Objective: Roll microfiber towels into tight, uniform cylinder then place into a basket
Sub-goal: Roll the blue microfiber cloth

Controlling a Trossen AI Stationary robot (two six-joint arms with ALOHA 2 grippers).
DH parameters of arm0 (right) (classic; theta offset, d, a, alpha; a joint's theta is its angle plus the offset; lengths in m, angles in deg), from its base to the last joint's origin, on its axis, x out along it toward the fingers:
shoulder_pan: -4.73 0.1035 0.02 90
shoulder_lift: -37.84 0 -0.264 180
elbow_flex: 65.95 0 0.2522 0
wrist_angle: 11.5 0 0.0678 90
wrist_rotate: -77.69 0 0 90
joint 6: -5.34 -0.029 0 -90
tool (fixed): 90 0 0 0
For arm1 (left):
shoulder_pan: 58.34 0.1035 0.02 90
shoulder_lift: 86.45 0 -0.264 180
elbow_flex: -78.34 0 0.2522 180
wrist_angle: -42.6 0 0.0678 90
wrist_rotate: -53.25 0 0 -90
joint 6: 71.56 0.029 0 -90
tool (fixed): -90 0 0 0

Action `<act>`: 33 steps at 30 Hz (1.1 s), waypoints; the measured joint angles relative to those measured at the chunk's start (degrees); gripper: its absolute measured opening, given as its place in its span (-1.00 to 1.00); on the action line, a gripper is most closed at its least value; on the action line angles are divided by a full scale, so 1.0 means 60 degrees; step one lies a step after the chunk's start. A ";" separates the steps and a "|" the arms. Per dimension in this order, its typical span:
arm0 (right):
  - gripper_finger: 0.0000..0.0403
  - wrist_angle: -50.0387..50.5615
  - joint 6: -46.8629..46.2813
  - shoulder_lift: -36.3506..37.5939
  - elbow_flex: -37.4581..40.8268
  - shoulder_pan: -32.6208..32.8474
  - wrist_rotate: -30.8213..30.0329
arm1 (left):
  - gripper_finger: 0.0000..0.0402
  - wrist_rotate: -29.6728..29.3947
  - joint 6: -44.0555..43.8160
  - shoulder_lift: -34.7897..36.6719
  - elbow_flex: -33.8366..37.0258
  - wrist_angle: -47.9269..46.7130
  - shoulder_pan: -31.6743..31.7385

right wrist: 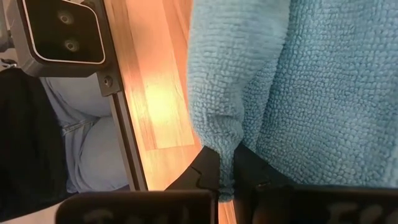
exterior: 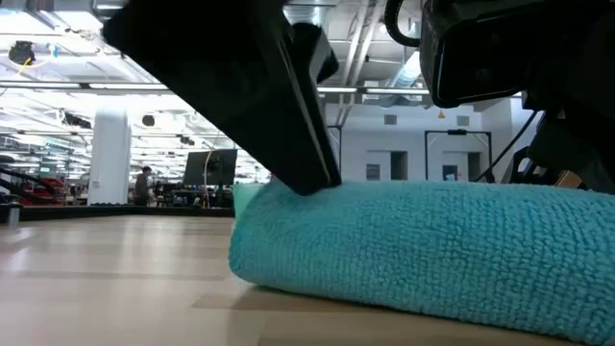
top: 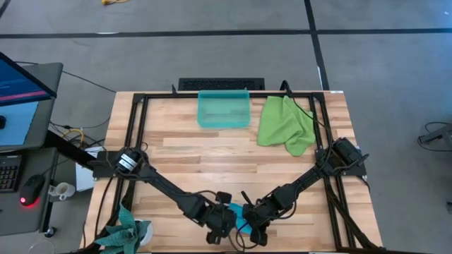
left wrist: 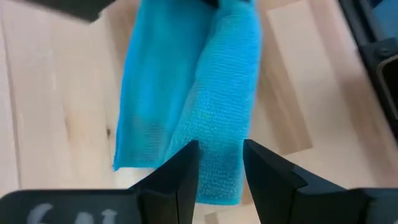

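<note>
The blue towel (left wrist: 205,106) lies half-rolled at the desk's (top: 212,155) near edge; the right gripper (right wrist: 225,171) pinches its fold, the left gripper (left wrist: 221,165) straddles the roll, fingers apart; uneven pulling could loosen it.

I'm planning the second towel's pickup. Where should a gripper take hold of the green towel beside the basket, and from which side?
The green towel lies crumpled right of the basket, one corner trailing toward the near edge. Probably best to come straight down with the right gripper and pinch that trailing corner, which lies flat and clear of the basket.
</note>
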 joint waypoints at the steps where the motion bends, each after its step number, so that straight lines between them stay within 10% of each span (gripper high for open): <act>1: -0.84 0.0000 0.0000 0.0000 0.0000 0.0000 0.0000 | -0.40 0.0077 -0.0099 0.0004 0.0089 0.0061 0.0050; 16: -0.78 -0.0109 -0.0308 -0.0011 0.0007 0.0000 0.0117 | -0.40 0.0495 -0.1672 0.0055 0.1105 0.0744 0.0518; 33: -0.06 0.0123 -0.0371 0.0207 0.0022 -0.0233 0.0466 | -0.40 0.0652 -0.3189 0.0036 0.1129 0.0660 0.0533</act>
